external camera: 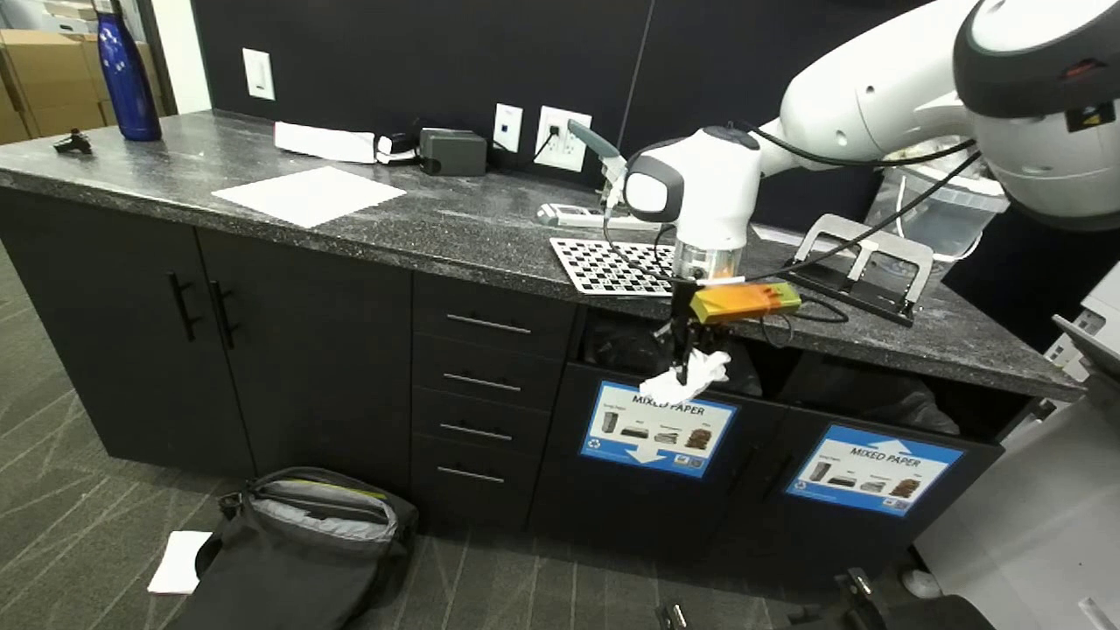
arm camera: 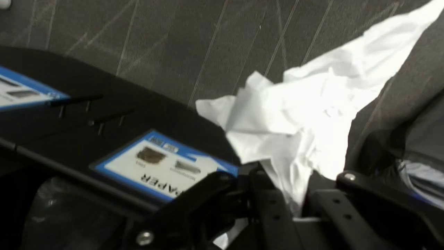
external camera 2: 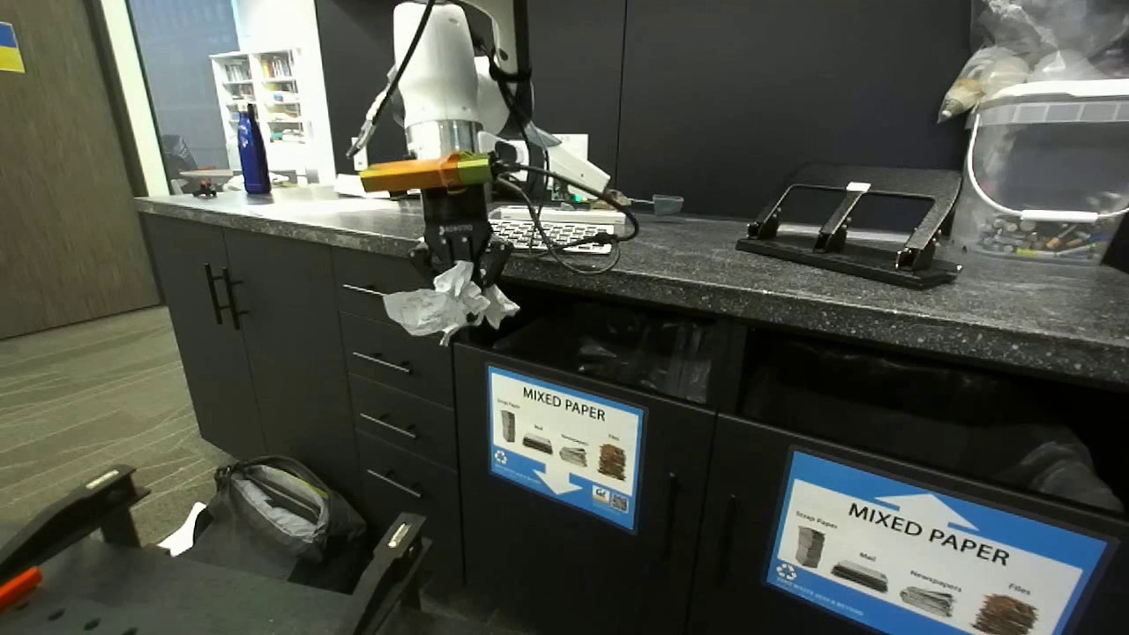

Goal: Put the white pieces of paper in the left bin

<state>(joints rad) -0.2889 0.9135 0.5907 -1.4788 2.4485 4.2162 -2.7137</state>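
White paper (arm camera: 312,121) — pinched in the tool (arm camera: 289,184)

Blue bottle (external camera: 128,80) on speckled counter (external camera: 472,212)

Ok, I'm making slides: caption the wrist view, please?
The gripper pinches crumpled white paper, not yet in the left bin.

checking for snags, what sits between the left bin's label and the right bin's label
A dark handle on the left bin, a seam, then a second handle on the right bin, in an exterior view.
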